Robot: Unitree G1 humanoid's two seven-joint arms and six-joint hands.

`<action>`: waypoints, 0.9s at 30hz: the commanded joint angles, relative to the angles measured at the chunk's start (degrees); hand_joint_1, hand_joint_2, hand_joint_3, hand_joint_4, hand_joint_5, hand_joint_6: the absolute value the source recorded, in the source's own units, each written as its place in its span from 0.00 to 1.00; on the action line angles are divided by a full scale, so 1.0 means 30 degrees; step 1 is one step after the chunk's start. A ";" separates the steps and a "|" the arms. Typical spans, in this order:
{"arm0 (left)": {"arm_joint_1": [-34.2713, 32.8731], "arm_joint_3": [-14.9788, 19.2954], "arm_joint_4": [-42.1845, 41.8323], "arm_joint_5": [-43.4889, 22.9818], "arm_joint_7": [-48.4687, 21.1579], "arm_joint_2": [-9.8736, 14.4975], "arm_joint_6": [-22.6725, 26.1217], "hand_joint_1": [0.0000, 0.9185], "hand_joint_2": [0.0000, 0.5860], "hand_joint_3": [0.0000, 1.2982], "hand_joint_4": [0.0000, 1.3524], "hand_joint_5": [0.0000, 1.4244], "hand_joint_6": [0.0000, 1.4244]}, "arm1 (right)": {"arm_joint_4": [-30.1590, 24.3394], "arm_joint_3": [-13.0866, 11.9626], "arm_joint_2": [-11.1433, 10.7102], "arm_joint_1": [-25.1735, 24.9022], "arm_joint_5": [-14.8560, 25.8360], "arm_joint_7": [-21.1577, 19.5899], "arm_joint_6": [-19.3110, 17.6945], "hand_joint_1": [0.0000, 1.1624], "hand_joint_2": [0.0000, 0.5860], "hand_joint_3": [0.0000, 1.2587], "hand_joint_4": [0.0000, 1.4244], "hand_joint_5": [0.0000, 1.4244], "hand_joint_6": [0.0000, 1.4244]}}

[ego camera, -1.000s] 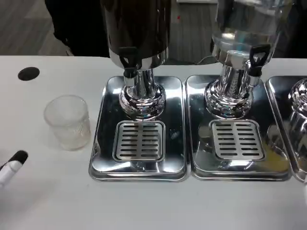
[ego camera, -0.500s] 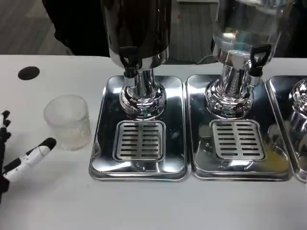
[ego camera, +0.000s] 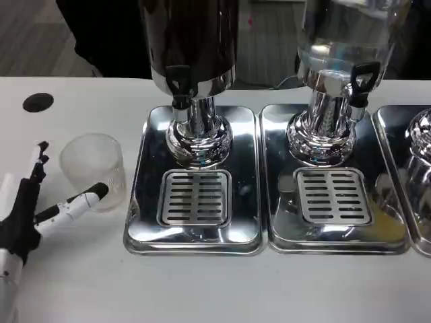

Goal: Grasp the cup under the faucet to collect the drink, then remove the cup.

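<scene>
Table: white top (ego camera: 81, 282), plain and matte, running the full width, with a dark round spot (ego camera: 38, 102) near its far left edge.
Left hand: left hand (ego camera: 30, 215) low at the left side, fingers spread apart and holding nothing; one black-tipped finger (ego camera: 79, 202) reaches toward the cup and its tip lies right at the cup's lower wall, though I cannot tell whether it touches.
Cup: clear plastic cup (ego camera: 92, 169) standing upright on the bare table, just left of the first tray and not under any faucet.
First tray: shiny metal tray (ego camera: 145, 232) with a slotted drain grille (ego camera: 195, 196) in its front half.
Dark dispenser: tall dark dispenser (ego camera: 192, 47) on a chrome stand at the back of that tray, its black faucet (ego camera: 179, 82) pointing down above the tray.
Second tray: matching metal tray (ego camera: 394, 235) just beside the first, with its own slotted grille (ego camera: 333, 196).
Clear dispenser: clear-bodied dispenser (ego camera: 347, 33) on a chrome stand, with a black faucet handle (ego camera: 361, 77) at its front.
Right edge: part of a third tray (ego camera: 390, 128) and another chrome base (ego camera: 421, 134), cut off by the frame.
Room: grey floor (ego camera: 34, 40) behind the table at the left, and a dark shape behind the dispensers that I cannot make out.
</scene>
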 commanded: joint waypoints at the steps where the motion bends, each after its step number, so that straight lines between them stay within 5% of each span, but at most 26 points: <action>1: -0.0152 -0.0622 0.0053 0.0329 0.0033 -0.0010 0.0131 0.30 0.06 0.00 0.05 0.09 0.11 | -0.0482 -0.0209 0.0007 0.0203 0.0252 0.0142 -0.0468 0.29 1.00 0.08 0.05 0.00 0.00; 27: -0.1900 -0.1363 0.0833 -0.0070 -0.0256 -0.0372 0.0679 0.27 0.08 0.00 0.06 0.09 0.12 | -0.0451 -0.0460 0.0120 0.0398 0.0384 0.0198 -0.0819 0.30 1.00 0.08 0.06 0.00 0.00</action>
